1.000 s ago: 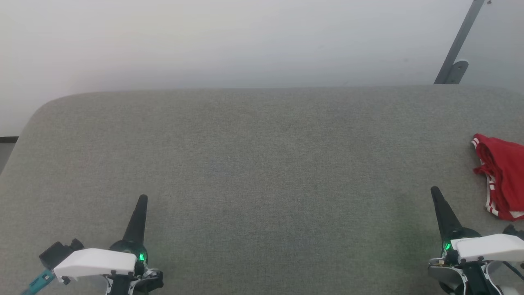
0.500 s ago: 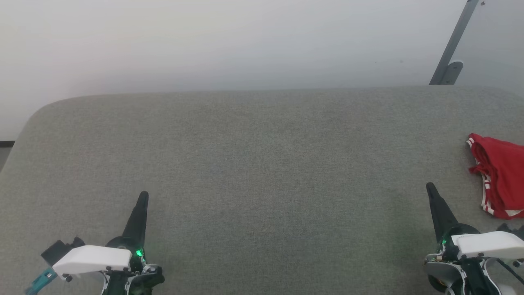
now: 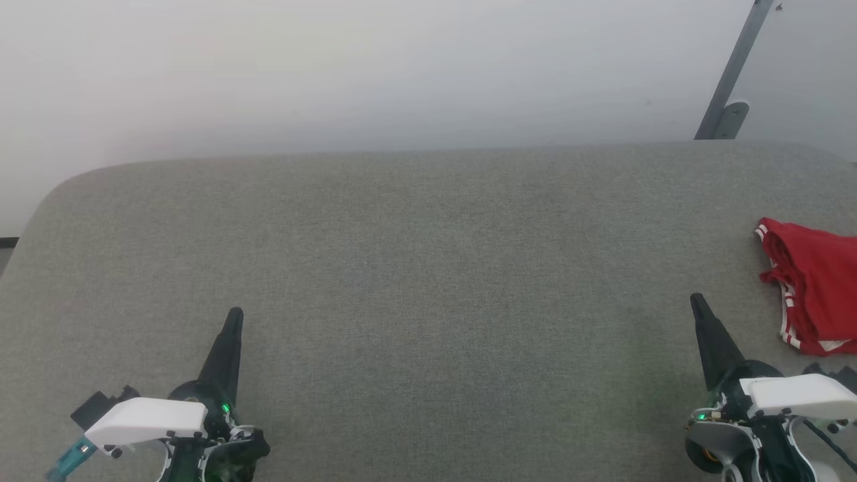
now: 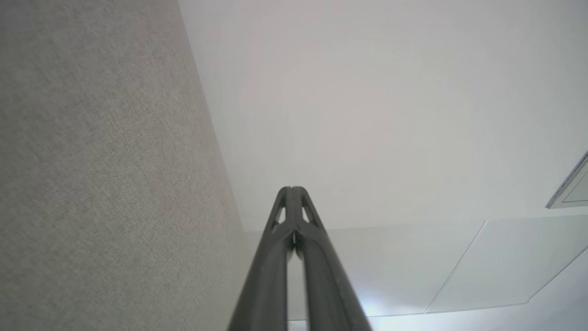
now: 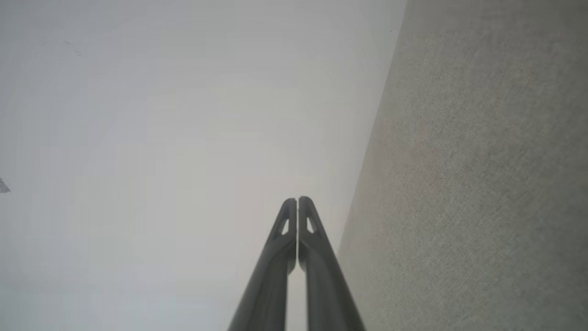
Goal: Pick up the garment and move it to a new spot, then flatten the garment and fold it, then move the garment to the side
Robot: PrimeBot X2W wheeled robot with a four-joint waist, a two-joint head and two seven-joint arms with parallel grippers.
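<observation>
Head view: my left hand, closed, empty; my right hand, likewise closed, empty; red garment, crumpled, near its right, untouched, on grey worktop.

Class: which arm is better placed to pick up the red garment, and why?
Right: the right claw lies near the garment; the left claw is far across the grey surface.

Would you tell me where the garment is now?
In the head view, the garment lies bunched at the right edge of the grey surface, near the right pincer.
</observation>
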